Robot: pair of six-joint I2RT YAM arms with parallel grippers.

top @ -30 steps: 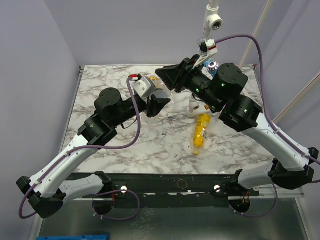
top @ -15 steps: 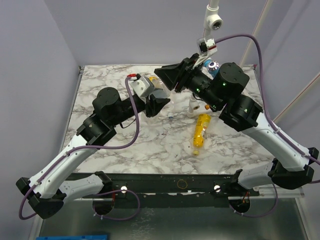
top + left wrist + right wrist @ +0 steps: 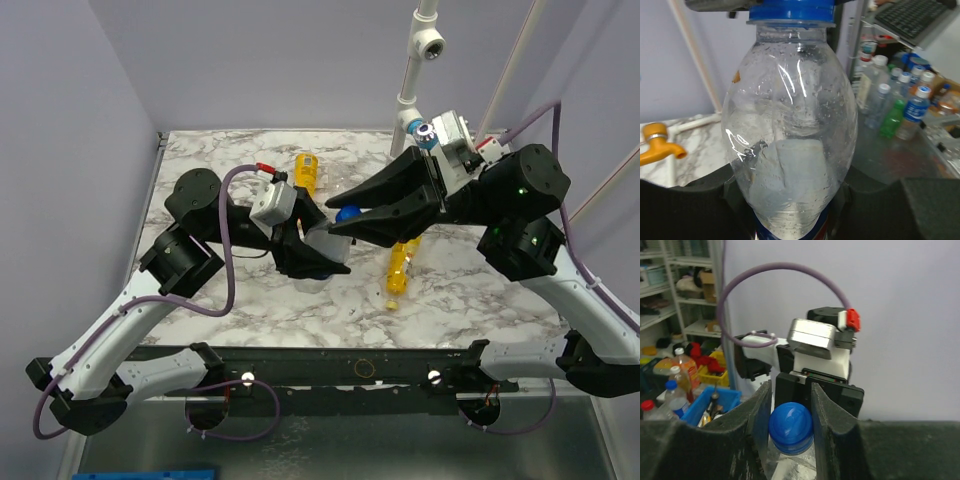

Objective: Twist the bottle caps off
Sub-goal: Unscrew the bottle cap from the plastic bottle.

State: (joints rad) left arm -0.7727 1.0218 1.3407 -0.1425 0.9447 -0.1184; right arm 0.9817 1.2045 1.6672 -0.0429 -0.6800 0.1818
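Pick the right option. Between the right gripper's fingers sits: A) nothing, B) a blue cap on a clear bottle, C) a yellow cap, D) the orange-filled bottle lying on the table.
B: the right wrist view shows the round blue ribbed plastic cap filling the gap between the right gripper's fingers, atop the clear plastic bottle.

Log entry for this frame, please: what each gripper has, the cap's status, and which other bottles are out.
left gripper: shut on clear bottle
right gripper: fingers closed on either side of blue cap
cap status: blue cap on the bottle's neck
other bottles: lying yellow bottle on the table; far yellow bottle towards the back edge
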